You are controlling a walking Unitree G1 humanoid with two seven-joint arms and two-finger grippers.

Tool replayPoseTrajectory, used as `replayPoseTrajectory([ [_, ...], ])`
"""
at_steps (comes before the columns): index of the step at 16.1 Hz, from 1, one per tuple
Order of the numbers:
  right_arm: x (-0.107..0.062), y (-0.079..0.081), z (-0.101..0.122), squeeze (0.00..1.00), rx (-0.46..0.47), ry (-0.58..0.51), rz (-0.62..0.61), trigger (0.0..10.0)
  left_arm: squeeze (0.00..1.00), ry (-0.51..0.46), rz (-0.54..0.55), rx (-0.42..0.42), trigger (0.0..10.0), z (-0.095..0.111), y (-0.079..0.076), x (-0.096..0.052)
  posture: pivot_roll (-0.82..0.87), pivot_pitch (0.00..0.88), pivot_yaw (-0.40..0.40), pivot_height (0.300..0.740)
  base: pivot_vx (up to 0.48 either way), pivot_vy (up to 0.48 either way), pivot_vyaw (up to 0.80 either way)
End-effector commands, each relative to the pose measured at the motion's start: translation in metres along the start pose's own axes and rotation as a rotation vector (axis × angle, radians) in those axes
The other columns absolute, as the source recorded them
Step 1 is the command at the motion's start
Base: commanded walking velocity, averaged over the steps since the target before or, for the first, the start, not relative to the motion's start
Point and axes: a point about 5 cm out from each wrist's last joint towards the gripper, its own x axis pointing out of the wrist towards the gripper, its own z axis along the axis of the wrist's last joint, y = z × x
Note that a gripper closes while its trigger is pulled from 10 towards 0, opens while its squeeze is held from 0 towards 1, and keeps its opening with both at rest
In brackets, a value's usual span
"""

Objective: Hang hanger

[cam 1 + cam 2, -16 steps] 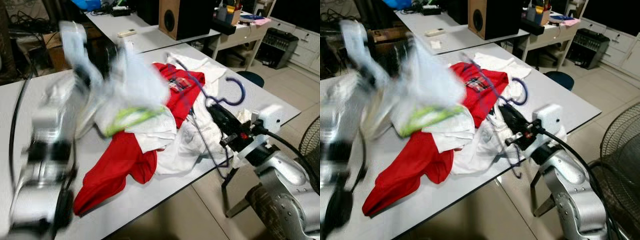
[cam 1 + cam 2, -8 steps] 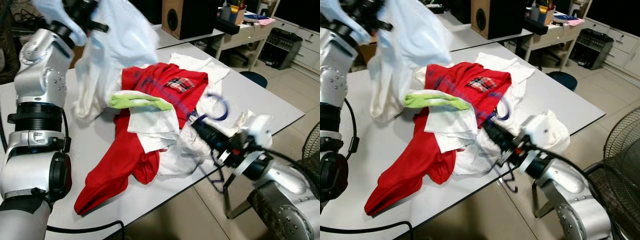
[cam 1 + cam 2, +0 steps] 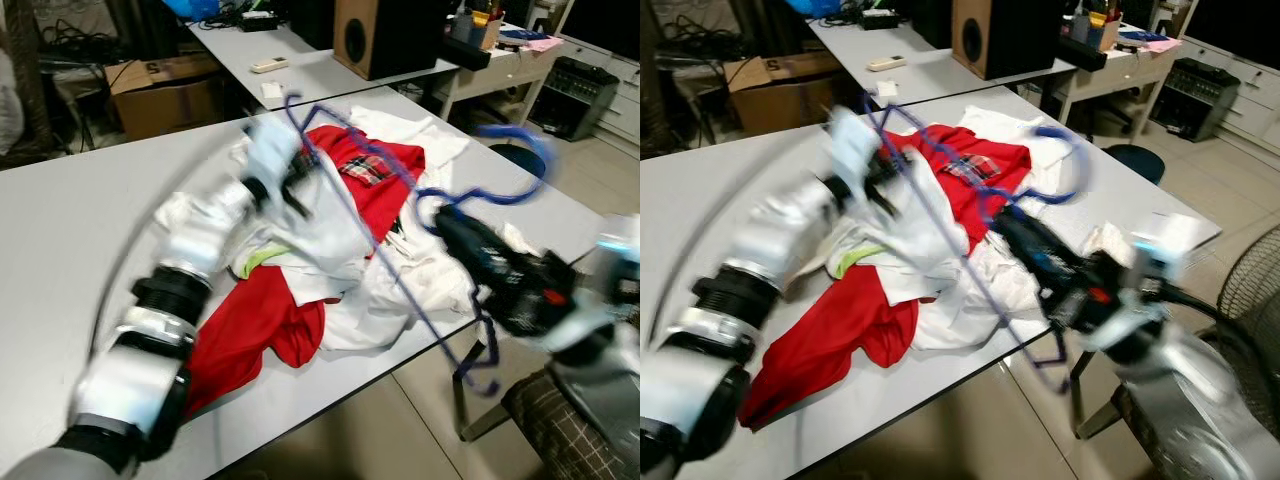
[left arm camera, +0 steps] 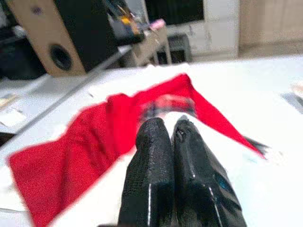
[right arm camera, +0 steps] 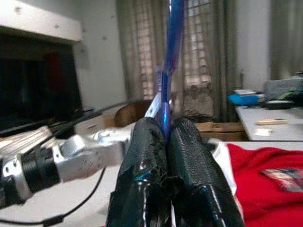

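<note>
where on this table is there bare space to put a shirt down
The grey table is bare on the robot's left, from the clothes pile out to its far-left edge. A smaller bare strip lies beyond the pile at the right corner. The middle is crowded: clothes, left hand, right hand gripping the blue hanger.

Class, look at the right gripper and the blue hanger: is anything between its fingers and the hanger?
Nothing visible. The right gripper is shut directly on the blue hanger, which is raised above the clothes pile. No rail or hook to hang it on is in view.
</note>
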Motion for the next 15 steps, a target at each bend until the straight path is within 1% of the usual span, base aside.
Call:
replayPoseTrajectory([
  [1, -0.003, 0.000, 0.006, 0.00, -0.024, -0.004, -0.015, 10.0, 0.00, 0.031, -0.037, 0.023, 5.7, -0.009, -0.009, 0.001, -0.06, 0.000, 0.046, 0.740, 0.000, 0.000, 0.00],
  [2, -0.006, -0.004, 0.007, 0.00, -0.034, 0.006, -0.062, 10.0, 0.00, -0.006, -0.125, -0.041, 10.0, -0.009, -0.025, 0.003, -0.06, 0.000, 0.049, 0.740, 0.000, 0.000, 0.00],
  [3, -0.005, -0.007, 0.008, 0.00, -0.032, 0.011, -0.091, 10.0, 1.00, -0.057, -0.168, -0.095, 10.0, -0.004, -0.033, 0.004, -0.06, 0.000, 0.048, 0.740, 0.000, 0.000, 0.00],
  [4, -0.003, -0.009, 0.007, 0.00, -0.031, 0.013, -0.107, 10.0, 1.00, -0.089, -0.190, -0.106, 10.0, 0.001, -0.035, 0.004, -0.06, 0.000, 0.044, 0.740, 0.000, 0.000, 0.00],
  [5, 0.003, -0.015, 0.006, 0.00, -0.038, -0.001, -0.158, 10.0, 1.00, -0.114, -0.180, -0.107, 10.0, 0.004, -0.028, 0.002, -0.06, 0.000, 0.038, 0.740, 0.000, 0.000, 0.00],
  [6, 0.003, -0.018, 0.006, 0.00, -0.042, 0.000, -0.175, 10.0, 1.00, -0.116, -0.175, -0.099, 10.0, 0.004, -0.026, 0.001, -0.06, 0.000, 0.038, 0.740, 0.000, 0.000, 0.00],
  [7, 0.003, -0.027, 0.006, 0.00, -0.068, 0.001, -0.245, 10.0, 1.00, -0.104, -0.168, -0.099, 10.0, 0.001, -0.021, -0.004, -0.05, 0.000, 0.030, 0.740, 0.000, 0.000, 0.00],
  [8, 0.000, -0.040, 0.007, 0.00, -0.126, 0.010, -0.349, 10.0, 1.00, -0.099, -0.174, -0.102, 10.0, -0.003, -0.018, -0.011, -0.05, 0.000, 0.028, 0.740, 0.000, 0.000, 0.00],
  [9, -0.005, -0.057, 0.011, 0.00, -0.167, -0.009, -0.485, 10.0, 1.00, -0.105, -0.204, -0.092, 10.0, -0.004, -0.018, -0.020, -0.04, 0.000, 0.023, 0.740, 0.000, 0.000, 0.00],
  [10, -0.008, -0.065, 0.013, 0.00, -0.172, -0.027, -0.564, 10.0, 1.00, -0.132, -0.258, -0.084, 10.0, -0.002, -0.022, -0.027, -0.04, 0.000, 0.022, 0.740, 0.000, 0.000, 0.00],
  [11, -0.009, -0.069, 0.013, 0.00, -0.166, -0.028, -0.602, 10.0, 1.00, -0.176, -0.304, -0.081, 10.0, 0.003, -0.026, -0.034, -0.04, 0.000, 0.021, 0.740, 0.000, 0.000, 0.00],
  [12, -0.007, -0.069, 0.010, 0.00, -0.163, -0.009, -0.593, 10.0, 0.79, -0.237, -0.300, -0.110, 10.0, 0.010, -0.024, -0.040, -0.04, 0.000, 0.023, 0.740, 0.000, 0.000, 0.00],
  [13, -0.003, -0.062, 0.003, 0.00, -0.173, 0.038, -0.539, 10.0, 0.52, -0.282, -0.262, -0.161, 10.0, 0.017, -0.015, -0.051, -0.04, 0.000, 0.023, 0.740, 0.000, 0.000, 0.00],
  [14, 0.000, -0.056, -0.001, 0.00, -0.172, 0.064, -0.487, 10.0, 0.00, -0.272, -0.201, -0.158, 10.0, 0.018, -0.002, -0.061, -0.04, 0.000, 0.023, 0.740, 0.000, 0.000, 0.00],
  [15, 0.003, -0.053, -0.004, 0.00, -0.167, 0.076, -0.455, 10.0, 0.00, -0.251, -0.163, -0.154, 10.0, 0.017, 0.006, -0.067, -0.03, 0.000, 0.020, 0.740, 0.000, 0.000, 0.00],
])
